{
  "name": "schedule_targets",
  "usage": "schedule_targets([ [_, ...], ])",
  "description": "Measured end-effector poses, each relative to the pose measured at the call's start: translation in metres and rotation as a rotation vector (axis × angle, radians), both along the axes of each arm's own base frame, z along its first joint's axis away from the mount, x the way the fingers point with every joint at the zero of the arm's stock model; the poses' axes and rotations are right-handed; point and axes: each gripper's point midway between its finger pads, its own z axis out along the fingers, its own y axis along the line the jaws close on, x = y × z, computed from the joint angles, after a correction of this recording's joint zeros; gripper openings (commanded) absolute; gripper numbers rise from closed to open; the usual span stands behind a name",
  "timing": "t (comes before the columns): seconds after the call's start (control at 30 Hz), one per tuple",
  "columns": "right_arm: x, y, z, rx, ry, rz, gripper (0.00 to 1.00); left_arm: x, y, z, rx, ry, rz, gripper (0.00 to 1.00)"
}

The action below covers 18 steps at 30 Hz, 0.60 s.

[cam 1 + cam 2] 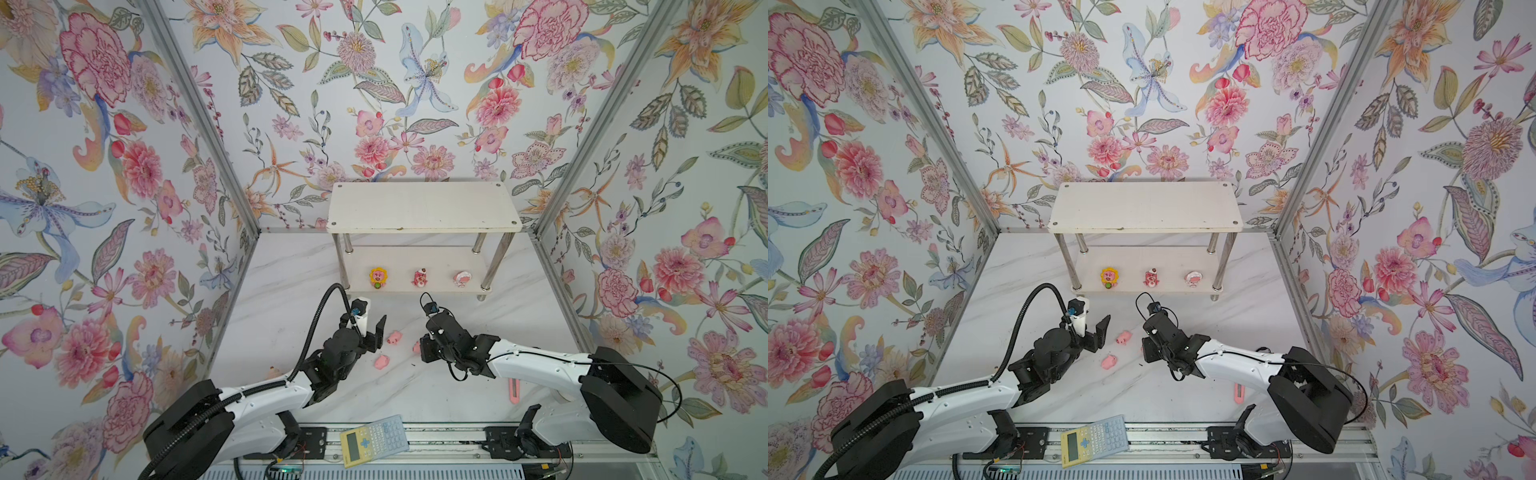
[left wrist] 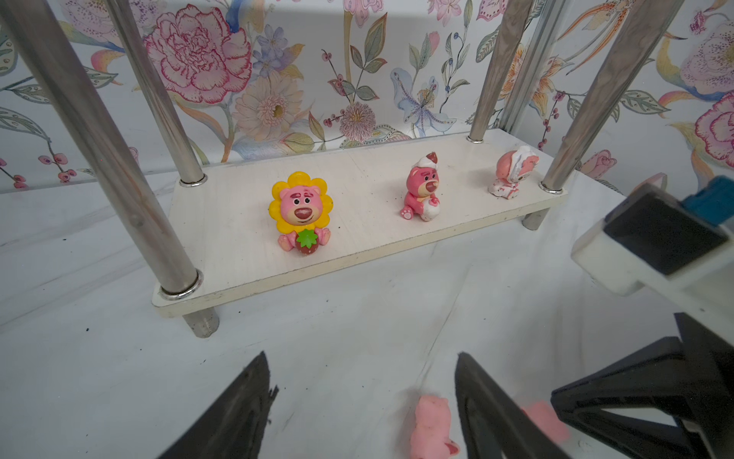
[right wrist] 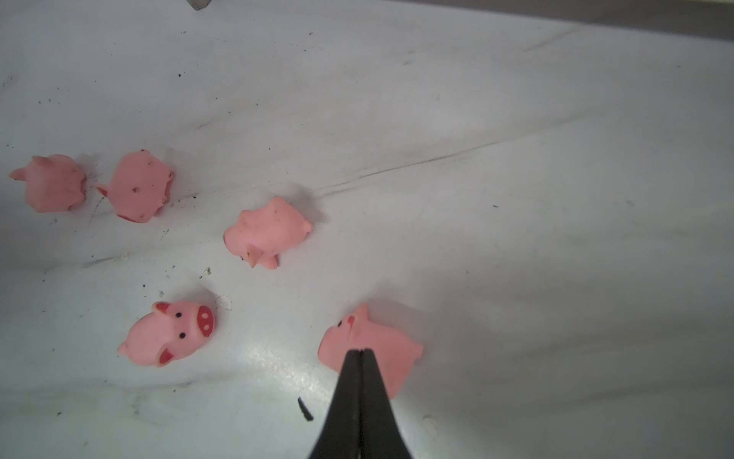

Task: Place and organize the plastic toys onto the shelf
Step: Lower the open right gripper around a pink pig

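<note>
Between floral walls [image 1: 104, 166], marbled tabletop [image 1: 282, 299], white shelf [image 1: 424, 208]

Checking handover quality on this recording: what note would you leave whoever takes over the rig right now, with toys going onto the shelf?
Left gripper: open, empty, above the table by the pigs.
Right gripper: shut, empty, poised over one pig; contact unclear.
Done: yellow-maned figure, bear and round pink-and-white figure stand in a row on the lower tier of the shelf.
Left: that pig and the other four pigs lie loose on the table in front of the shelf; each needs picking up and placing.
</note>
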Motion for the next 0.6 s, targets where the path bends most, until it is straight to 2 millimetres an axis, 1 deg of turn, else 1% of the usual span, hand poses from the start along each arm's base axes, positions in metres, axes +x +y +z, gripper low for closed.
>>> schedule_targets([
  [0.13, -0.004, 0.0, -0.016, -0.021, 0.028, 0.008, 0.0, 0.0, 0.001, 0.0, 0.0, -0.001, 0.002, 0.74],
  [0.23, -0.008, -0.002, -0.02, -0.004, 0.028, 0.009, 0.0, 0.001, 0.002, 0.0, 0.0, -0.001, 0.006, 0.74],
  [0.33, -0.018, -0.007, -0.021, 0.016, 0.033, 0.015, 0.0, 0.004, 0.002, 0.001, 0.0, 0.001, 0.01, 0.74],
  [0.43, -0.036, -0.018, -0.03, 0.007, 0.064, 0.02, 0.0, 0.005, 0.0, 0.001, -0.001, 0.004, 0.001, 0.74],
  [0.5, -0.048, -0.03, -0.042, -0.022, 0.098, 0.014, 0.0, 0.005, -0.002, -0.002, 0.004, 0.011, -0.005, 0.74],
  [0.6, -0.053, -0.038, -0.04, -0.015, 0.102, -0.005, 0.0, 0.007, -0.004, -0.006, 0.013, 0.021, -0.006, 0.74],
])
